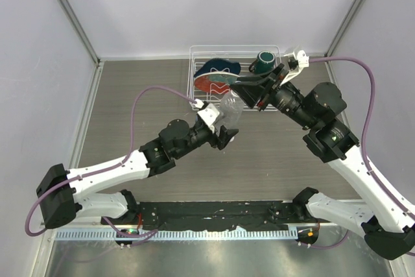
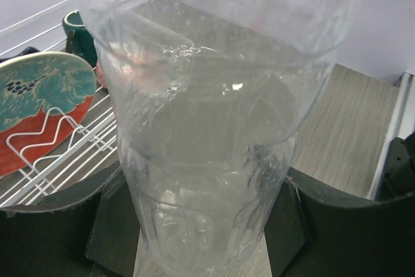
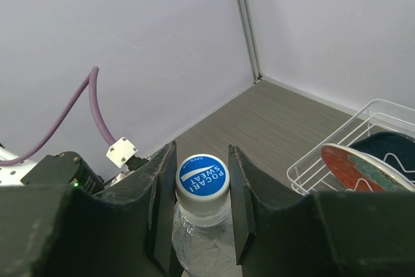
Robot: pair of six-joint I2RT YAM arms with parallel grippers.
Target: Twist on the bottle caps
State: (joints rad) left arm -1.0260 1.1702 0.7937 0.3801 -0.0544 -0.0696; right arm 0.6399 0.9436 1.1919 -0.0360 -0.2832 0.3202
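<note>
The right pincer (image 3: 201,189) was clamped on the bottle cap (image 3: 202,174), one dark finger pressed to each side of its rim. The cap's blue printed top faced the wrist camera, and it sat on the neck of the clear, label-less bottle (image 3: 196,241). Lower down, the left pincer (image 2: 209,235) was closed around the same bottle's ribbed body (image 2: 207,128), with its fingers (image 2: 61,225) against both sides. From above, the bottle (image 1: 231,111) lay between the two pincers, over the middle of the table (image 1: 130,82). Just behind stood a white wire rack (image 1: 194,69) with a blue plate (image 1: 217,67), a red plate (image 1: 213,85) and a dark green mug (image 1: 264,63).
</note>
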